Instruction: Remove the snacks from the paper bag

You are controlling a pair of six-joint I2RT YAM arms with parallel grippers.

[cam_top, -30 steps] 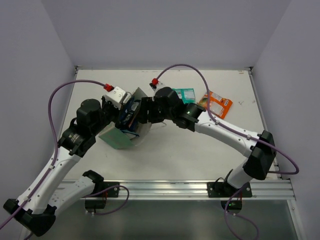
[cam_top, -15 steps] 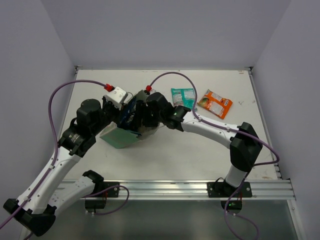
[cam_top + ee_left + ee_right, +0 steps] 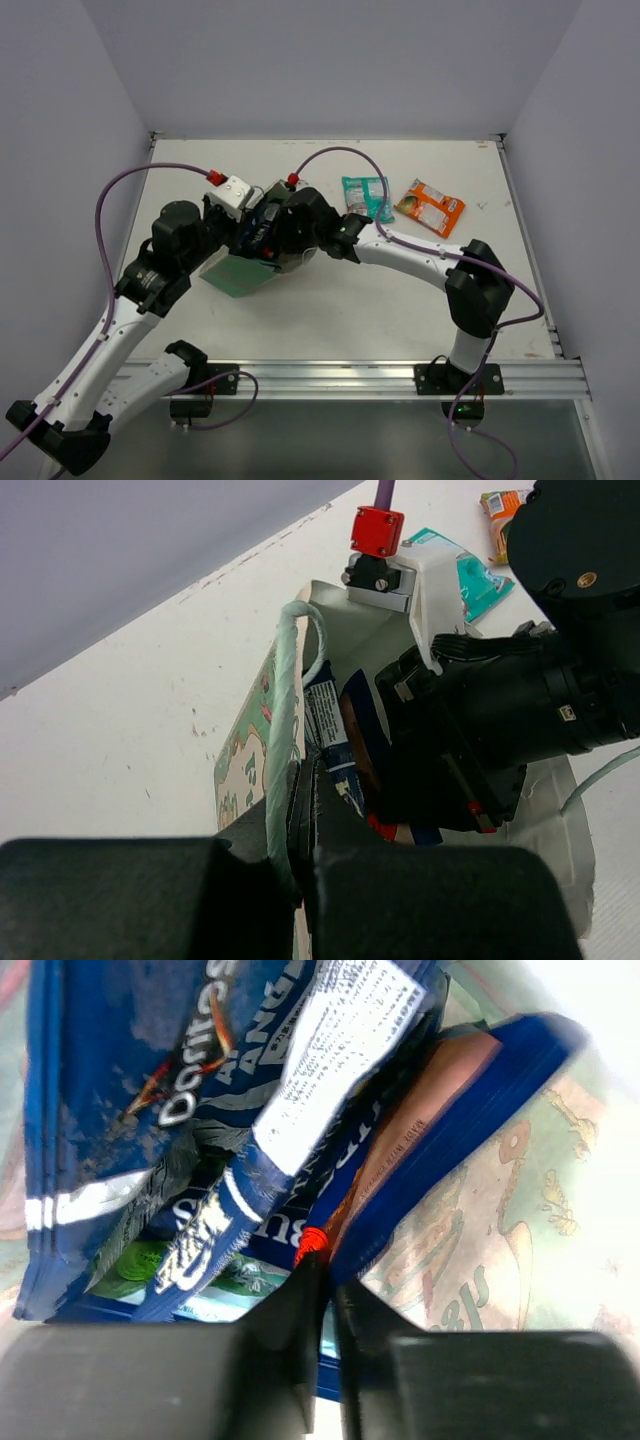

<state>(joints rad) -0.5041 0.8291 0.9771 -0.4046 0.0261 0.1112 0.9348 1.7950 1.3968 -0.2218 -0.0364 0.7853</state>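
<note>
The paper bag [image 3: 236, 274] is held tipped on the tabletop [image 3: 400, 290], with its rim pinched in the closed left jaws. Inside it, the edge of a blue packet [image 3: 440, 1110] is nipped by the narrowed right jaws. So thin a hold may be lost on withdrawal, or the Doritos packet [image 3: 130, 1080] alongside may be dragged out too.

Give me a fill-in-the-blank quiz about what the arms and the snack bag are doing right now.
The left gripper holds the paper bag by its ____.
The right gripper has its jaws closed on a ____ packet inside it.
On the table, the teal packet lies beside an ____ one.
Missing: rim; blue; orange.
</note>
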